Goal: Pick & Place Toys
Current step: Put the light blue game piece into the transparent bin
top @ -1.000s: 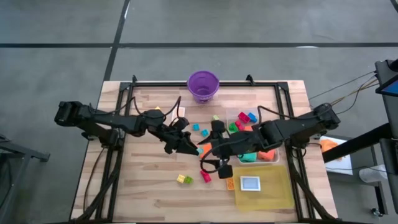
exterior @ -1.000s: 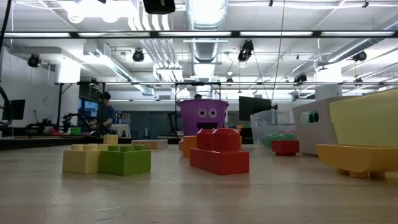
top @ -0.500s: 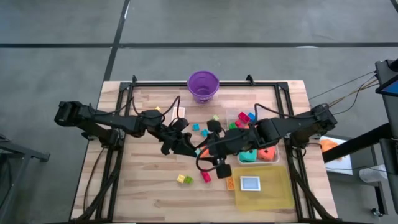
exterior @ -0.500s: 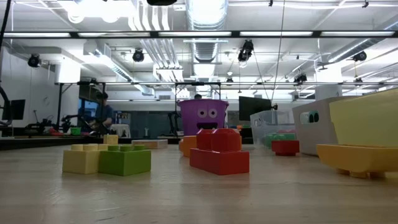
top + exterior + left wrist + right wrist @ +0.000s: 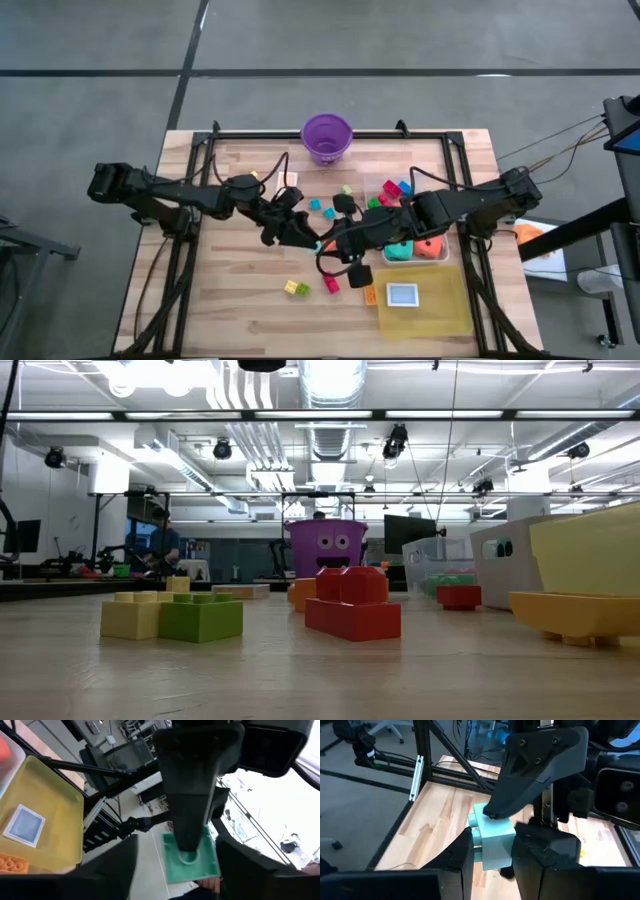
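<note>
Both grippers meet in mid-air over the table's middle, around one teal block (image 5: 322, 243). My right gripper (image 5: 492, 851) is shut on the teal block (image 5: 495, 840). My left gripper (image 5: 177, 857) faces it from the table's left, open, with its fingers on either side of the same block (image 5: 192, 865). Other toys lie on the wood: a yellow-and-green block (image 5: 295, 288), a pink block (image 5: 331, 285), an orange piece (image 5: 369, 294) and small teal blocks (image 5: 322, 208). My right gripper pinches the teal block between its two fingers, one on the studded side (image 5: 476, 842) and one on the opposite side. The fingers come from the table's right, slanting down. The block is lifted clear of the table. My left gripper has one finger (image 5: 535, 770) against the block's upper edge (image 5: 487, 815). In the left wrist view its other finger (image 5: 112, 867) stands off the block with a gap.
A purple bucket (image 5: 327, 137) stands at the far edge. A clear tub (image 5: 440, 255) with toys sits under the right arm. A yellow tray (image 5: 440, 305) holding a card (image 5: 403, 294) is near the front right. Bare wood lies at the near left.
</note>
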You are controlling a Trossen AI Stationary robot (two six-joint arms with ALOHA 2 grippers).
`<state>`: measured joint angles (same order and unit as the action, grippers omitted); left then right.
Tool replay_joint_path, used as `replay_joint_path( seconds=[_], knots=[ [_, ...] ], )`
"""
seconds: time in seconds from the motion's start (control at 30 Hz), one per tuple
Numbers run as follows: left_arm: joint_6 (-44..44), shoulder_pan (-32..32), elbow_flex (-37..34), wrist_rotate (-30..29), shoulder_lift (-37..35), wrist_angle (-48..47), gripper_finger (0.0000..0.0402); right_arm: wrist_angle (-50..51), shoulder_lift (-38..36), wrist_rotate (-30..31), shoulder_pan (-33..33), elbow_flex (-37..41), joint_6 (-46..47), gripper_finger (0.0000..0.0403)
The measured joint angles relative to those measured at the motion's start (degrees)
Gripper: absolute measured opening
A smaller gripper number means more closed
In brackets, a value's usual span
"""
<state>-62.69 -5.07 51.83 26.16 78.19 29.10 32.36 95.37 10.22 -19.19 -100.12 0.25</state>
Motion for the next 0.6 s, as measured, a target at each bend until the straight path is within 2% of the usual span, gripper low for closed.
replay_joint_path(
  seconds=[0.13, 0.33, 0.47, 0.6],
  knots=[
    [-0.21, 0.01, 0.00, 0.01, -0.04, 0.00, 0.0322, -0.20, 0.00, -0.09, -0.03, 0.00, 2.01, 0.0095],
    [-0.27, -0.01, 0.00, 0.45, -0.04, -0.13, 0.0382, -0.14, -0.71, -3.09, -0.05, 0.00, 7.63, 0.0093],
    [-0.25, 0.23, 0.00, 1.45, -0.09, -0.15, 0.0397, 0.03, -1.66, -3.03, -0.07, 0.00, 9.58, 0.0093],
    [-0.34, 1.32, 0.00, 2.24, -0.33, -0.15, 0.0387, 0.14, -2.66, -2.73, -0.03, 0.02, 11.71, 0.0093]
  ],
)
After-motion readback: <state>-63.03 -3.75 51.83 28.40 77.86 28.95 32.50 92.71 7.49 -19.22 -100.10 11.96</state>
